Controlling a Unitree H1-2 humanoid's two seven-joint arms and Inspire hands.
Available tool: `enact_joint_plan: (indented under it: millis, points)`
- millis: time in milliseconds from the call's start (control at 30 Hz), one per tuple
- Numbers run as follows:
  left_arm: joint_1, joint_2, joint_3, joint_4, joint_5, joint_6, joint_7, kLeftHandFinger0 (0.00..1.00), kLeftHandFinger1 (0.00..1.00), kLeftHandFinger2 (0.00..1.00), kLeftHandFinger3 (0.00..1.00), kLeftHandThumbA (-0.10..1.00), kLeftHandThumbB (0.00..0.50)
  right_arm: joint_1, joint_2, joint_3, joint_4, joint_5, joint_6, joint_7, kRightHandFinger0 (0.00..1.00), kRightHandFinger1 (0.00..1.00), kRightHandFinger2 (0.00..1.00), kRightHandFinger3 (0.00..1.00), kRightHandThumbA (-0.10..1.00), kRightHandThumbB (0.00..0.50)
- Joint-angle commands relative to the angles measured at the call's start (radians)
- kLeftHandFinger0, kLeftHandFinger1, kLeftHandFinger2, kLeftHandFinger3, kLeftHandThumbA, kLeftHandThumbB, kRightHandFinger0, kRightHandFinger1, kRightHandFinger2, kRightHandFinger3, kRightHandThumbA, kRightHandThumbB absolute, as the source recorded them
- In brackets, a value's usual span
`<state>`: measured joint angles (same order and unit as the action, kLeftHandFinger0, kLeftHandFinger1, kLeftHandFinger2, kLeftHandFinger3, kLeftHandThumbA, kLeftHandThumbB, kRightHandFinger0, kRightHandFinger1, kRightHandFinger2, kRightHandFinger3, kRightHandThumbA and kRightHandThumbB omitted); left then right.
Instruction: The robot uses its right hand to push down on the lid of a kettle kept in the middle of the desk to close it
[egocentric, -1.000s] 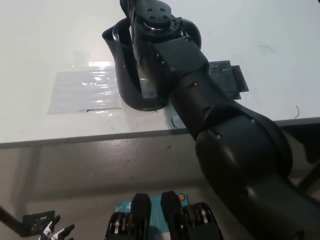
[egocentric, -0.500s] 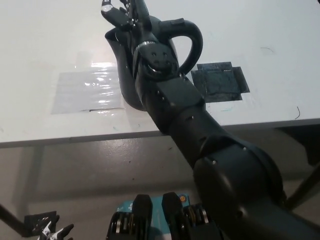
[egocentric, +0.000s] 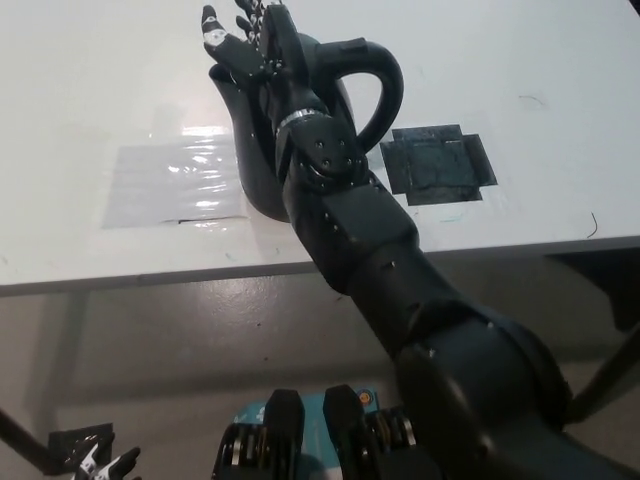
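A black kettle (egocentric: 256, 165) stands in the middle of the white desk (egocentric: 90, 80), with its curved handle (egocentric: 387, 88) on the right side. My black right arm reaches over it from the bottom right. My right hand (egocentric: 252, 48) is above the kettle's top near the spout side, open with fingers spread and holding nothing. The arm and hand hide the lid. Only a small white sliver of my left hand (egocentric: 100, 464) shows at the bottom left corner.
A shiny clear plastic patch (egocentric: 165, 182) lies on the desk left of the kettle. A dark taped square (egocentric: 436, 165) lies to its right. The desk's front edge (egocentric: 150, 276) runs across the middle, with floor below it.
My right arm still reaches over the kettle. The hand has come into view above the top, and more of the handle now shows.
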<state>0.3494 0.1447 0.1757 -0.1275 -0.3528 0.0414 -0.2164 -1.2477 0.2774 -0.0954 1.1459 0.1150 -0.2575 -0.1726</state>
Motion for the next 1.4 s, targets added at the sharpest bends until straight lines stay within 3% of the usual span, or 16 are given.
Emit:
enact_joint_plan:
  millis: [0, 33, 100, 133, 233, 400, 467, 567, 700, 800, 900, 1000, 1067, 1200, 1300, 1367]
  points:
    - [0.024, 0.018, 0.017, -0.034, -0.027, -0.008, -0.010, 1.00, 1.00, 0.86, 1.00, 0.26, 0.299, 0.075, -0.035, 0.094, -0.381, -0.073, 0.075, 0.086, 1.00, 1.00, 1.00, 1.00, 0.48, 0.062]
    - [0.022, 0.019, 0.020, -0.032, -0.028, -0.007, -0.010, 1.00, 1.00, 0.86, 1.00, 0.26, 0.301, 0.081, -0.038, 0.104, -0.424, -0.073, 0.093, 0.094, 1.00, 1.00, 1.00, 1.00, 0.51, 0.069]
    - [0.016, 0.024, 0.024, -0.026, -0.025, -0.008, -0.008, 1.00, 1.00, 0.85, 1.00, 0.28, 0.302, 0.085, -0.058, 0.129, -0.611, -0.041, 0.112, 0.165, 1.00, 1.00, 1.00, 1.00, 0.60, 0.188]
    - [0.013, 0.023, 0.026, -0.025, -0.027, -0.005, -0.006, 1.00, 1.00, 0.85, 1.00, 0.27, 0.295, 0.085, -0.075, 0.153, -0.764, -0.023, 0.135, 0.203, 1.00, 1.00, 1.00, 1.00, 0.61, 0.199]
    - [0.005, 0.019, 0.035, -0.010, -0.036, -0.014, -0.004, 1.00, 1.00, 0.83, 1.00, 0.25, 0.294, 0.061, -0.100, 0.186, -1.060, 0.014, 0.248, 0.232, 1.00, 1.00, 1.00, 1.00, 0.59, 0.194]
    - [0.021, 0.020, 0.053, 0.007, -0.048, -0.025, -0.005, 1.00, 0.99, 0.84, 1.00, 0.24, 0.315, 0.063, -0.113, 0.206, -1.289, 0.020, 0.389, 0.206, 1.00, 1.00, 1.00, 1.00, 0.56, 0.195]
    - [0.033, 0.017, 0.058, 0.000, -0.051, -0.018, 0.002, 1.00, 0.99, 0.83, 1.00, 0.24, 0.319, 0.105, -0.127, 0.215, -1.404, 0.057, 0.477, 0.200, 1.00, 1.00, 1.00, 1.00, 0.54, 0.171]
    - [0.042, 0.019, 0.063, 0.015, -0.054, -0.040, -0.009, 1.00, 1.00, 0.84, 1.00, 0.24, 0.313, 0.156, -0.150, 0.229, -1.469, 0.065, 0.499, 0.210, 1.00, 1.00, 1.00, 1.00, 0.55, 0.169]
    - [0.037, 0.019, 0.070, 0.017, -0.067, -0.044, -0.014, 1.00, 1.00, 0.83, 1.00, 0.23, 0.296, 0.243, -0.181, 0.231, -1.581, 0.093, 0.548, 0.208, 1.00, 1.00, 1.00, 1.00, 0.46, 0.191]
    - [0.028, 0.023, 0.071, 0.020, -0.050, -0.060, -0.009, 1.00, 1.00, 0.84, 1.00, 0.25, 0.259, 0.395, -0.220, 0.252, -1.672, 0.093, 0.543, 0.224, 1.00, 1.00, 1.00, 1.00, 0.45, 0.189]
    - [0.019, 0.023, 0.071, 0.019, -0.036, -0.055, 0.004, 1.00, 1.00, 0.85, 1.00, 0.27, 0.270, 0.543, -0.262, 0.264, -1.746, 0.110, 0.520, 0.237, 1.00, 1.00, 1.00, 1.00, 0.37, 0.184]
    - [0.006, 0.025, 0.078, 0.022, -0.035, -0.059, 0.010, 1.00, 1.00, 0.84, 1.00, 0.30, 0.276, 0.647, -0.305, 0.274, -1.776, 0.049, 0.469, 0.255, 1.00, 1.00, 1.00, 1.00, 0.38, 0.179]
    - [0.001, 0.032, 0.084, 0.015, -0.046, -0.047, 0.008, 1.00, 1.00, 0.86, 1.00, 0.29, 0.285, 0.763, -0.334, 0.267, -1.779, 0.054, 0.415, 0.261, 1.00, 1.00, 1.00, 1.00, 0.31, 0.169]
    - [-0.003, 0.031, 0.100, 0.016, -0.073, -0.045, 0.002, 1.00, 1.00, 0.88, 1.00, 0.24, 0.270, 0.984, -0.400, 0.222, -1.750, 0.028, 0.333, 0.251, 1.00, 1.00, 1.00, 1.00, 0.34, 0.176]
    - [-0.016, 0.026, 0.117, 0.023, -0.070, -0.051, 0.012, 1.00, 1.00, 0.87, 1.00, 0.23, 0.262, 1.016, -0.437, 0.213, -1.717, 0.011, 0.302, 0.260, 1.00, 1.00, 1.00, 1.00, 0.39, 0.161]
    - [-0.028, 0.022, 0.126, 0.028, -0.070, -0.052, 0.012, 1.00, 1.00, 0.88, 1.00, 0.24, 0.271, 1.049, -0.462, 0.196, -1.693, 0.017, 0.286, 0.255, 0.99, 1.00, 1.00, 1.00, 0.35, 0.164]
